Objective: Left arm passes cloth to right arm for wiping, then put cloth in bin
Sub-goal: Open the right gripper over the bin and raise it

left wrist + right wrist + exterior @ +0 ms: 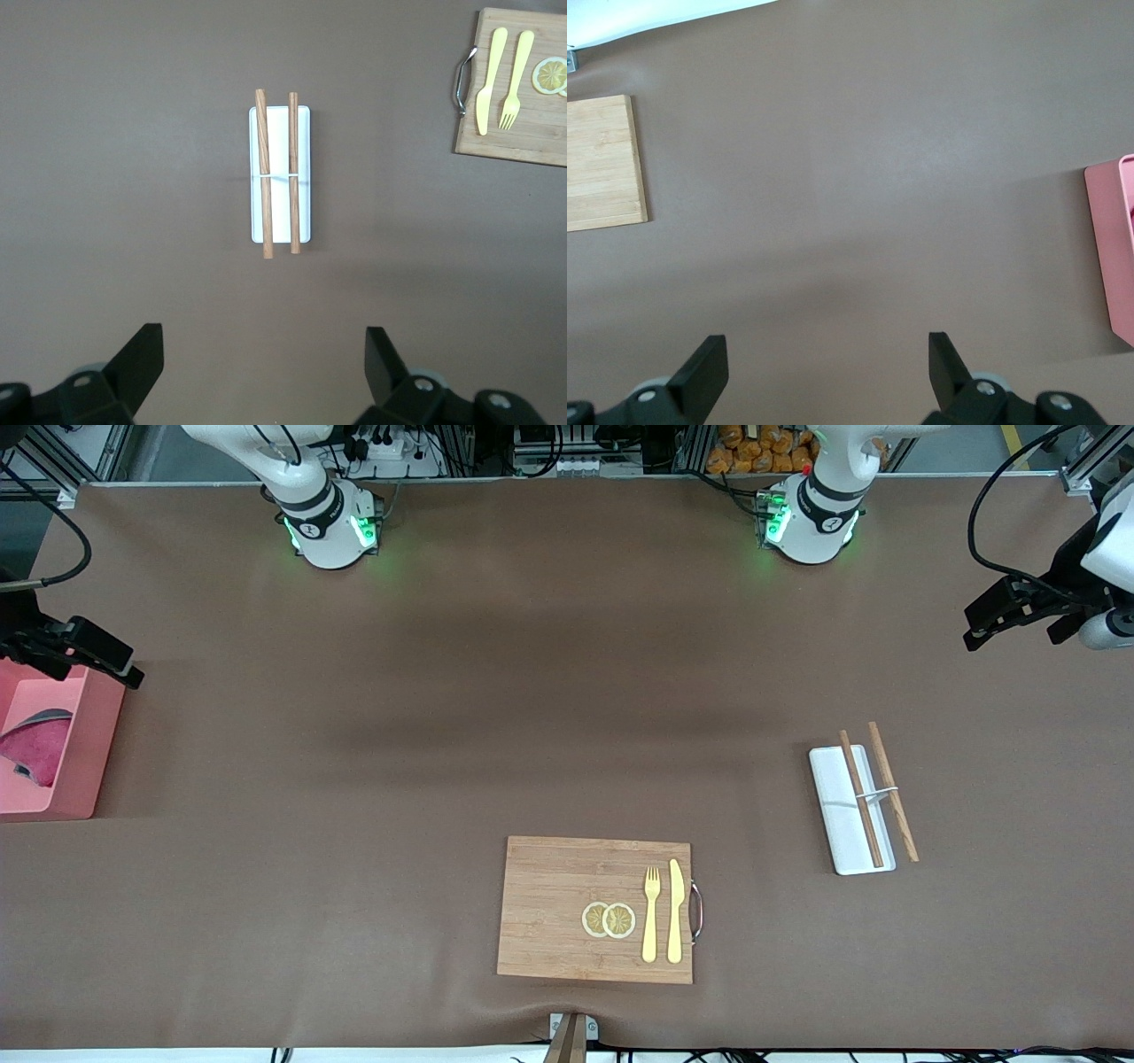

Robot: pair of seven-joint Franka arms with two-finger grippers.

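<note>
Cloth (35,746) lies in bin (84,779); final step looks complete.
Left gripper (264,350) and right gripper (828,350): jaws wide, empty, over the counter's (443,691) ends, frame edges; both wait, no further move needed.

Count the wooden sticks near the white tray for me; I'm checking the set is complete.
2. One brown wooden stick lies along the flat white rectangular tray. The other brown wooden stick lies beside it, also over the tray, toward the left arm's end. None seems hidden.

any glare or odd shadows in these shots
Front view: soft dark shadow bands cross the table; green glow at both arm bases. Left wrist view: even light, white tray sharp. Right wrist view: faint sheen on the table, no blur.
</note>
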